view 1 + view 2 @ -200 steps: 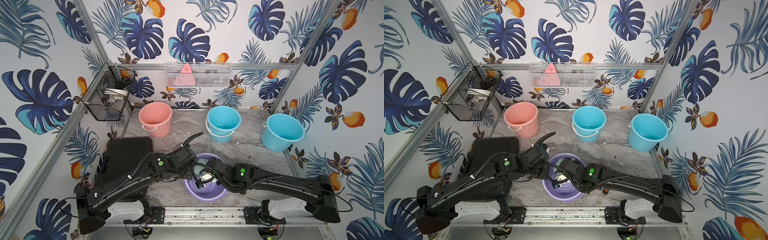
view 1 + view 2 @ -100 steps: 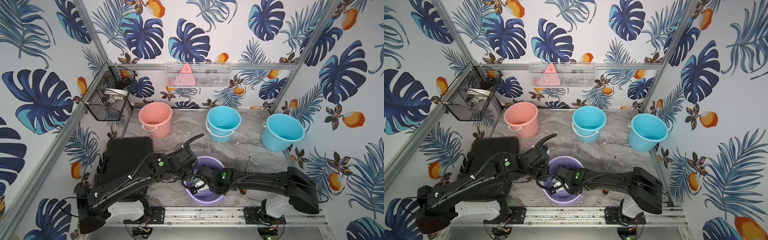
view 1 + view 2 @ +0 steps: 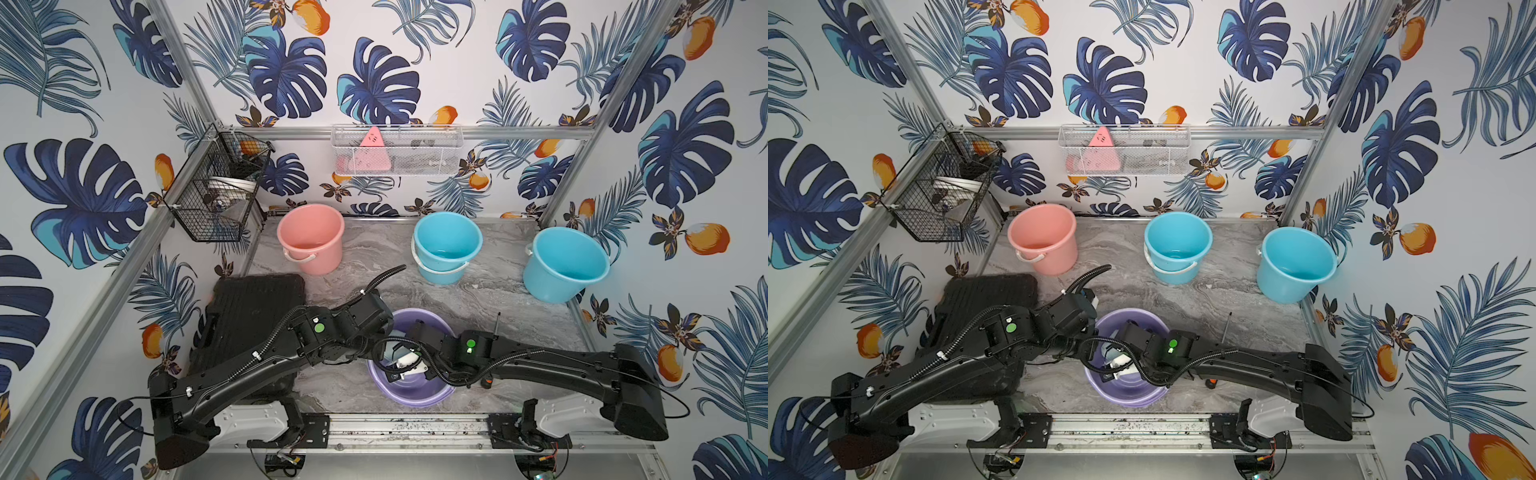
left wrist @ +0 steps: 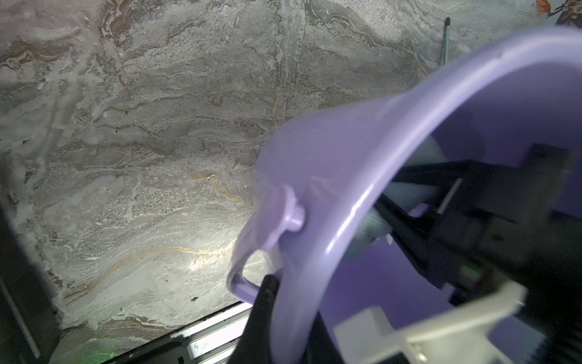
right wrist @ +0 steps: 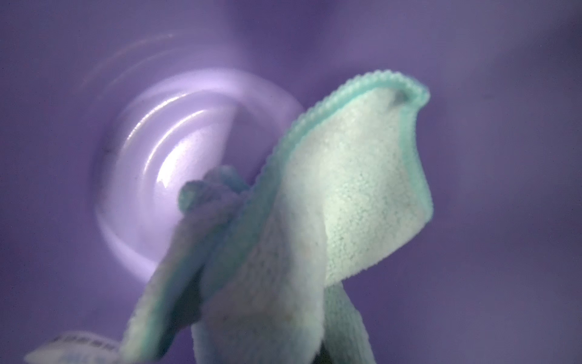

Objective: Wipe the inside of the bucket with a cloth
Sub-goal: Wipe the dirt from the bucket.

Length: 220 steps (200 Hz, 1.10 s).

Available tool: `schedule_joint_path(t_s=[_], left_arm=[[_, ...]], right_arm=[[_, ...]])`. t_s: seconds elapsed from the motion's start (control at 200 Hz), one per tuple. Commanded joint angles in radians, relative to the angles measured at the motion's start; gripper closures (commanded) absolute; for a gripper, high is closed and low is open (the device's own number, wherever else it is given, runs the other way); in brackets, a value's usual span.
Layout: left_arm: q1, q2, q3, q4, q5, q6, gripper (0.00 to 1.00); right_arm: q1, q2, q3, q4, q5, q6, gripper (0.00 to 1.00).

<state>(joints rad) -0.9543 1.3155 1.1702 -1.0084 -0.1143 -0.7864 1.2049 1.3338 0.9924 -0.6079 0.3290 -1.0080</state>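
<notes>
Right wrist view shows cloth [image 5: 330, 205] bunched inside purple bucket [image 5: 504, 157], pinched by right end effector; left wrist view, blurred, shows left end effector [image 4: 286, 315] clamping rim [image 4: 356, 208].

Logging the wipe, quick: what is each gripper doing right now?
left gripper: closed on the bucket rim.
right gripper: closed on the cloth, inside the bucket.

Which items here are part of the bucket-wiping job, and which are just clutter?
In use:
purple bucket
mint cloth, inside it

Lying about:
pink bucket
middle blue bucket
far-right blue bucket
black case
screwdriver
black wire basket
white mesh basket
</notes>
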Motion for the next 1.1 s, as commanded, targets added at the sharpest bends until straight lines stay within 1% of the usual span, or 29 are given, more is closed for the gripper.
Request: schedule_joint_path(t_s=[0.0, 0.13, 0.21, 0.36, 0.495, 0.6, 0.665, 0.811, 0.951, 1.096], left_arm=[[0.002, -0.008, -0.001, 0.018, -0.033, -0.005, 1.0], [0.002, -0.014, -0.005, 0.017, -0.038, -0.006, 1.0], [0.002, -0.015, -0.006, 0.017, -0.038, -0.008, 1.0], [0.002, -0.019, -0.001, 0.009, -0.051, -0.009, 1.0], [0.002, -0.025, -0.003, 0.014, -0.055, -0.013, 1.0], [0.002, -0.022, 0.001, 0.013, -0.056, -0.011, 1.0], [0.002, -0.022, 0.0, 0.014, -0.056, -0.011, 1.0], [0.002, -0.025, -0.008, 0.019, -0.054, -0.016, 1.0], [0.002, -0.033, -0.009, 0.016, -0.06, -0.019, 1.0], [0.002, -0.041, -0.012, 0.016, -0.061, -0.023, 1.0]], right_arm=[[0.002, -0.067, 0.036, -0.137, -0.041, 0.034, 1.0], [0.001, -0.153, 0.078, -0.199, -0.076, 0.068, 1.0], [0.001, -0.18, 0.132, -0.267, -0.105, 0.11, 1.0], [0.001, -0.199, 0.258, -0.389, -0.121, 0.271, 1.0], [0.001, -0.207, 0.329, -0.424, -0.12, 0.485, 1.0], [0.001, -0.195, 0.371, -0.429, -0.105, 0.715, 1.0], [0.001, -0.178, 0.396, -0.443, -0.068, 0.864, 1.0], [-0.004, -0.08, 0.497, -0.587, -0.02, 1.182, 1.0], [-0.033, 0.053, 0.612, -0.772, -0.099, 1.382, 1.0], [-0.062, 0.114, 0.647, -0.833, -0.23, 1.496, 1.0]])
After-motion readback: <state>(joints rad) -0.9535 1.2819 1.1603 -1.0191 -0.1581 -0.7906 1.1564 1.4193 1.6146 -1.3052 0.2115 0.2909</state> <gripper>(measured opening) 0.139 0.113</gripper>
